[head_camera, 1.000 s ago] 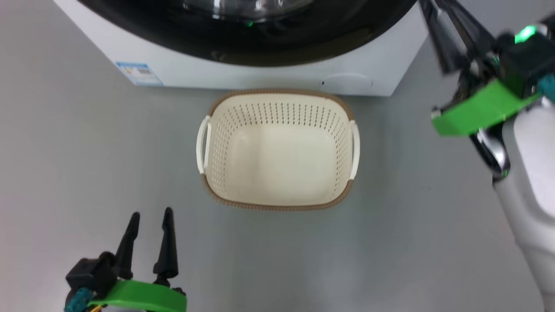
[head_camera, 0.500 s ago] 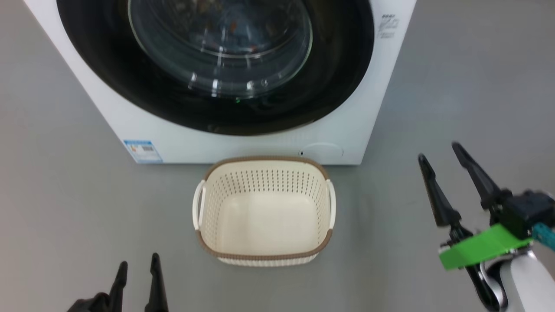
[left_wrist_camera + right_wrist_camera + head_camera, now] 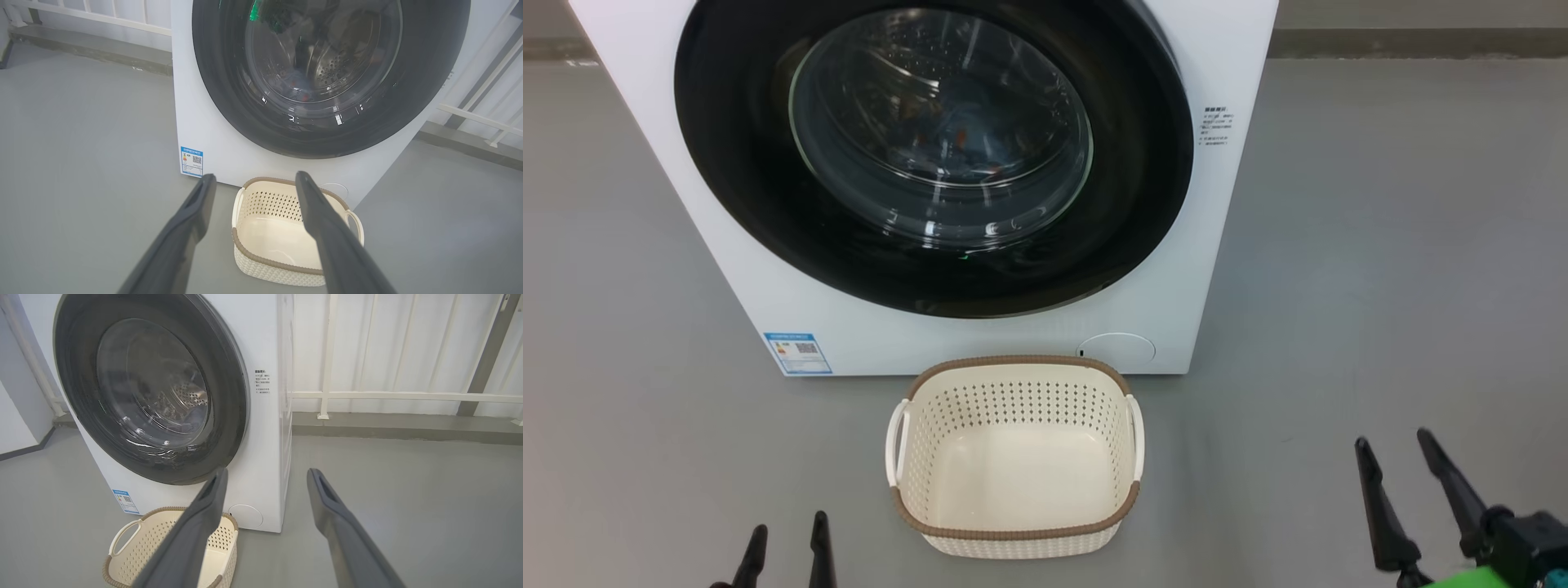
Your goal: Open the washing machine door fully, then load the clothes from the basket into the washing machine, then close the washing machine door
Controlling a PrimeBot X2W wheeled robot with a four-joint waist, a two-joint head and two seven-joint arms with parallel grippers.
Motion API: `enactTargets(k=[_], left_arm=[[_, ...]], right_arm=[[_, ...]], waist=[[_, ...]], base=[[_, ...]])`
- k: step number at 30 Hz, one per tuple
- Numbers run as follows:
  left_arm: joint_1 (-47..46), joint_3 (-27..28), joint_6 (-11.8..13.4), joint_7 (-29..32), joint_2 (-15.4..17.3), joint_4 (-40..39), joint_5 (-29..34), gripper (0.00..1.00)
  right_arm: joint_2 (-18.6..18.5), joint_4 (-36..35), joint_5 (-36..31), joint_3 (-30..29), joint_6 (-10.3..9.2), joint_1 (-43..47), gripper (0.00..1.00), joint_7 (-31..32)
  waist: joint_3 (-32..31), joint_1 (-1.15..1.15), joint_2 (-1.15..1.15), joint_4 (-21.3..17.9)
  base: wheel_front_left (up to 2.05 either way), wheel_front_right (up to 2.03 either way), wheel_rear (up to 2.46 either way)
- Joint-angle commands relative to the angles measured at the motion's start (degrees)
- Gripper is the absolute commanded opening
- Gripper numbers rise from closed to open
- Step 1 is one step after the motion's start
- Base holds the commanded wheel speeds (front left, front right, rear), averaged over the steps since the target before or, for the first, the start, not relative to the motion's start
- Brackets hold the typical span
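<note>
Right jaws dropped from door (image 3: 727, 204), apart and empty like left jaws. Basket (image 3: 1013, 360) between them bare, clothes (image 3: 956, 147) behind shut door ahead: looks done, so arms parked.

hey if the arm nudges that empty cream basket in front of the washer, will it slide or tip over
Probably slides: the basket looks empty, thin perforated plastic, so light, and the grey floor looks smooth. Tipping seems unlikely, since it sits low and wide. Lifted by one side handle, it would likely tilt.
</note>
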Motion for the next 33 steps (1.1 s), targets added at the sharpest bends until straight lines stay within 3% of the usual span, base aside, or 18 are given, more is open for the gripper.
enactTargets(k=[1, 12, 13, 23, 33], left_arm=[[-0.74, 2.16, -0.46, -0.37, 0.56, -1.70, 0.46, 1.00], [0.41, 3.47, -0.70, -0.37, 0.56, -2.31, -1.35, 1.00], [1.20, 1.51, -0.48, 0.00, 0.02, -0.86, -1.37, 0.00], [0.61, 1.66, -0.70, 1.15, -0.42, 1.43, -4.96, 0.00], [-0.49, 2.50, -1.16, 2.81, -0.31, 1.66, -10.55, 0.00]], right_arm=[[-0.33, -1.73, -0.45, 0.95, -0.37, 0.12, 1.00, 0.16], [1.52, -1.52, -1.65, -0.24, -0.37, 3.17, 1.00, 0.16], [2.14, -0.01, -0.97, -1.41, 0.00, 4.04, 0.00, 0.42], [2.71, 2.80, 3.35, -1.35, 0.00, 3.41, 0.00, 1.53], [2.85, 3.50, 9.95, -1.39, -0.03, 2.20, 0.00, 3.22]], waist=[[-0.21, 0.00, 0.00, 0.01], [-0.59, 0.00, 0.00, -0.14], [-0.60, 0.00, 0.00, -0.14], [-0.70, 0.12, 0.00, -0.33], [-0.51, 0.00, 0.00, -0.64]], base=[[0.00, 0.00, 0.00], [0.00, 0.00, 0.00], [0.00, 0.00, 0.00], [0.00, 0.00, 0.00], [0.00, 0.00, 0.00]])
